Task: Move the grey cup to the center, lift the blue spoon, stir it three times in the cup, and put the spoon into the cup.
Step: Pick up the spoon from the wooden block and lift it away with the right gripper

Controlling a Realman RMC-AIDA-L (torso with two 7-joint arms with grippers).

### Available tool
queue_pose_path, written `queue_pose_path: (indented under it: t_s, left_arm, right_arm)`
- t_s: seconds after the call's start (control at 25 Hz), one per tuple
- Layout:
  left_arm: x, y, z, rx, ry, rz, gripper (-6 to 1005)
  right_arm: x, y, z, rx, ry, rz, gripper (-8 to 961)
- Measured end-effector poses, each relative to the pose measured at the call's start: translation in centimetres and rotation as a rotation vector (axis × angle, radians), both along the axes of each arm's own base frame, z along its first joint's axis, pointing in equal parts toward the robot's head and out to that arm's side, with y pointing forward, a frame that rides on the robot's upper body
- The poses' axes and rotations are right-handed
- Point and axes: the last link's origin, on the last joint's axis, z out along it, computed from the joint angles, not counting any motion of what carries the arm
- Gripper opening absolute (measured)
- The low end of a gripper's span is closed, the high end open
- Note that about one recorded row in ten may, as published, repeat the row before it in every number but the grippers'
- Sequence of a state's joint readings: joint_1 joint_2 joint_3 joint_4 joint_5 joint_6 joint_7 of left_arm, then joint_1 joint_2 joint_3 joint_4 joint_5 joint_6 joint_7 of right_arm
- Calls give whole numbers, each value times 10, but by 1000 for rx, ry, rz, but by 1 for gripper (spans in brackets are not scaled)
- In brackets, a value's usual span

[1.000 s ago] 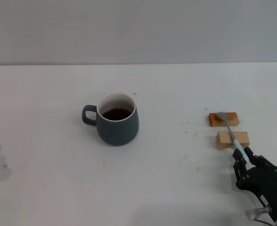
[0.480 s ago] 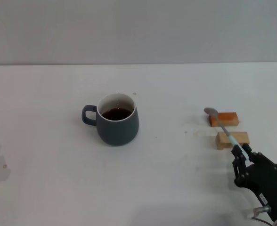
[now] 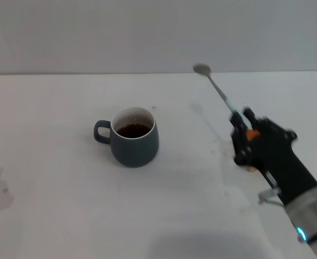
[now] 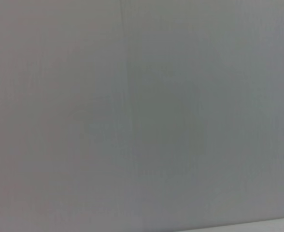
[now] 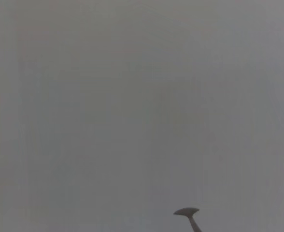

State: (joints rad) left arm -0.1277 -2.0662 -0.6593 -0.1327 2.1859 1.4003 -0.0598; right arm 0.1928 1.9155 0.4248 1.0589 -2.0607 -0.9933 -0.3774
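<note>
Grey cup [image 3: 134, 138], dark brown liquid inside, on bench [image 3: 50, 108].
Right gripper [image 3: 241, 125] fingers clamp blue spoon [image 3: 219, 93] aloft; handle end hidden; left gripper unseen.

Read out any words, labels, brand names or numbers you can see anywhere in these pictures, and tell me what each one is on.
None: no readable text in any view.
The grey cup is plain, with no print.
The blue spoon, held up by the right gripper, carries no marking.
The table is bare of writing.

head view high over table [image 3: 50, 216], wrist views facing blank wall
</note>
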Motion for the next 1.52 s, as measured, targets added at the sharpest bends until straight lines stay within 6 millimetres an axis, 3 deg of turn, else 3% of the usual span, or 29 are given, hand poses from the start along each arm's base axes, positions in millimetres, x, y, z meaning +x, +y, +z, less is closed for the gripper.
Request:
queue_pose_path:
  t_s: [0.04, 0.2, 0.4, 0.8, 1.12, 1.52]
  left_arm:
    - [0, 0, 0, 0, 0, 0, -2]
    - [-1, -1, 0, -2, 1, 5, -2]
    - [-1, 0, 0, 0, 1, 3, -2]
    - [0, 2, 1, 8, -1, -1, -2]
    - [0, 2, 1, 8, -1, -1, -2]
    - [0, 2, 0, 1, 0, 4, -2]
  right_arm:
    - [0, 0, 0, 0, 0, 0, 160]
    - [-38, 21, 5, 17, -116, 34, 160]
    - [-64, 29, 7, 16, -180, 68, 160]
    - [-115, 30, 21, -80, -240, 149, 161]
    - [-130, 39, 28, -179, -248, 166, 161]
    - [-128, 51, 26, 73, -321, 202, 160]
